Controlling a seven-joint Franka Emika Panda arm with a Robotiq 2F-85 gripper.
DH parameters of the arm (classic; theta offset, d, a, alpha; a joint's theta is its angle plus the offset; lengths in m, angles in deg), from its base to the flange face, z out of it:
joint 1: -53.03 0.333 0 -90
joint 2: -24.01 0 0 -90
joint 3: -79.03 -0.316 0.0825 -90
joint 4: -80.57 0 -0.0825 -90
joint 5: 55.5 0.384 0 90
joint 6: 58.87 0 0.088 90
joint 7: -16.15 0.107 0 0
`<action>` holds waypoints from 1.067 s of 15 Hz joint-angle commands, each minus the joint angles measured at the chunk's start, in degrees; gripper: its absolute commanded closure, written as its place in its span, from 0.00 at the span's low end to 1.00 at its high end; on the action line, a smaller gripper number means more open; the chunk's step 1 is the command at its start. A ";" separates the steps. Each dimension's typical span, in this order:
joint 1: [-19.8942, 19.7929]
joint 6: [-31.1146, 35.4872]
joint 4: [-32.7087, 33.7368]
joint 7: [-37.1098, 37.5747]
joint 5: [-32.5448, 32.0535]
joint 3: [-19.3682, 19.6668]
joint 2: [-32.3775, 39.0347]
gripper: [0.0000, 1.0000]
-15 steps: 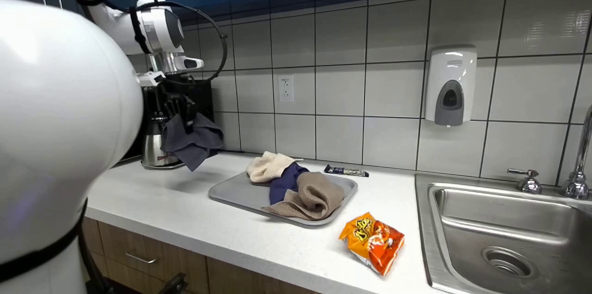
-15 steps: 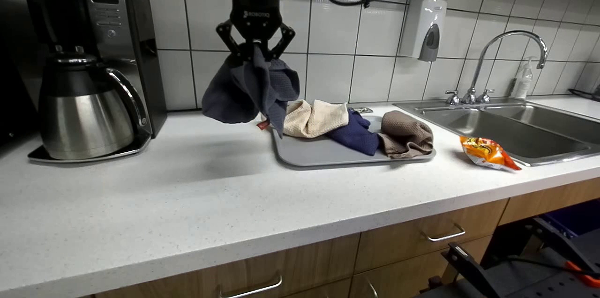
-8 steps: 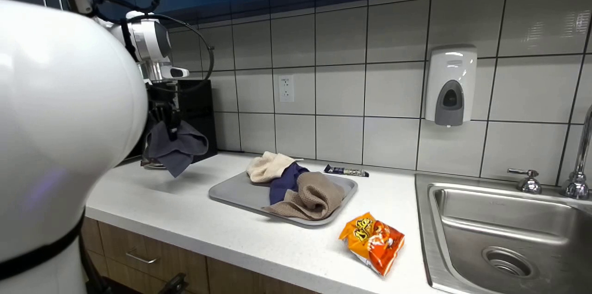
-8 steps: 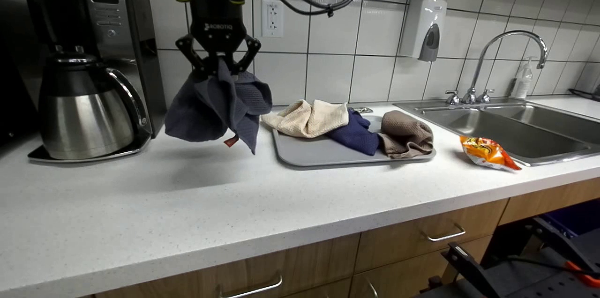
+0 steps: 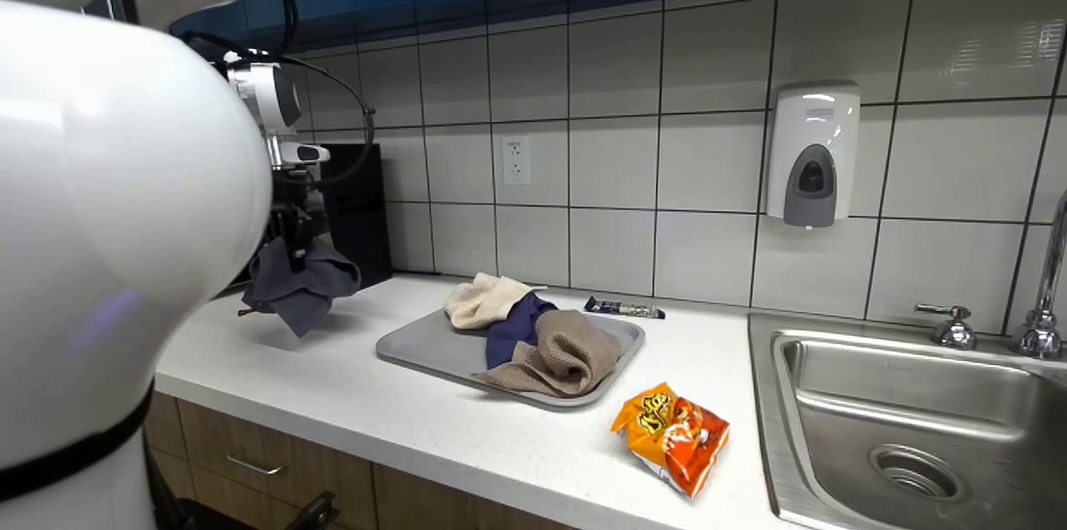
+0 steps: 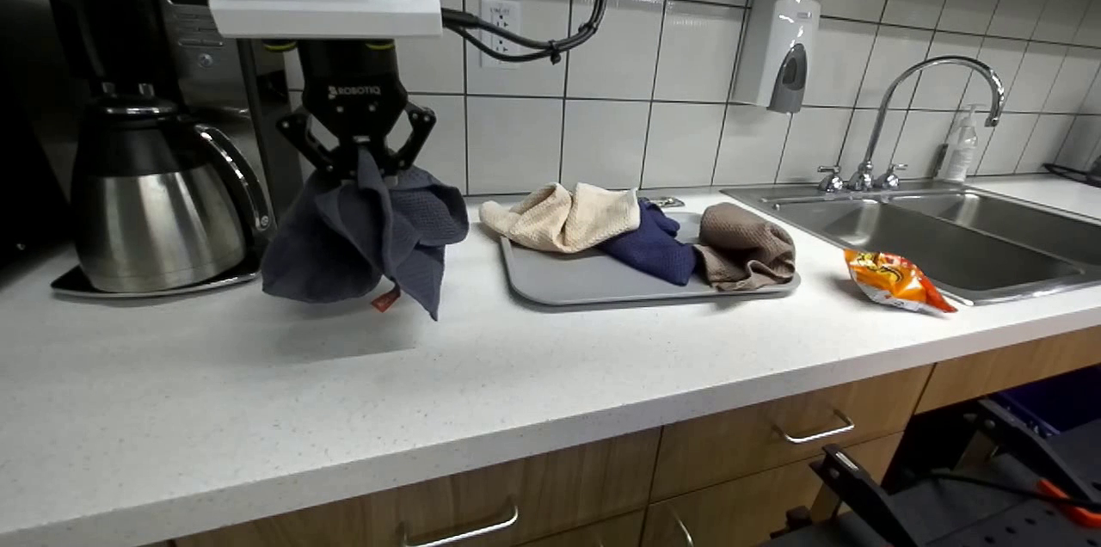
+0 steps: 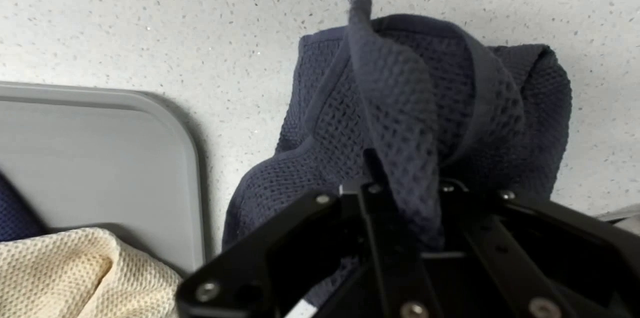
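- ok so my fingers (image 6: 348, 162) are pinched nearly all the way together, with a fold of the dark grey cloth (image 6: 361, 229) squeezed between them
- the rest of it hangs bunched up below me, over the tabletop (image 6: 258, 427), and a little red-orange tag (image 6: 386, 299) dangles from it
- near it on one side there's a steel coffee carafe (image 6: 163, 212), on the other a grey tray (image 6: 585, 287)
- the tray has a cream cloth (image 6: 563, 218), a navy cloth (image 6: 654, 248) and a brown cloth (image 6: 747, 248), crumpled in a row, navy in the middle
- in both exterior views an orange snack bag (image 5: 671, 438) lies near the sink (image 5: 775, 430)
- from my wrist view, the tray's corner sits apart from what i'm holding
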 commanded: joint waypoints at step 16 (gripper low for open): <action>5.16 -4.68 9.53 0.20 0.47 4.48 9.48 0.55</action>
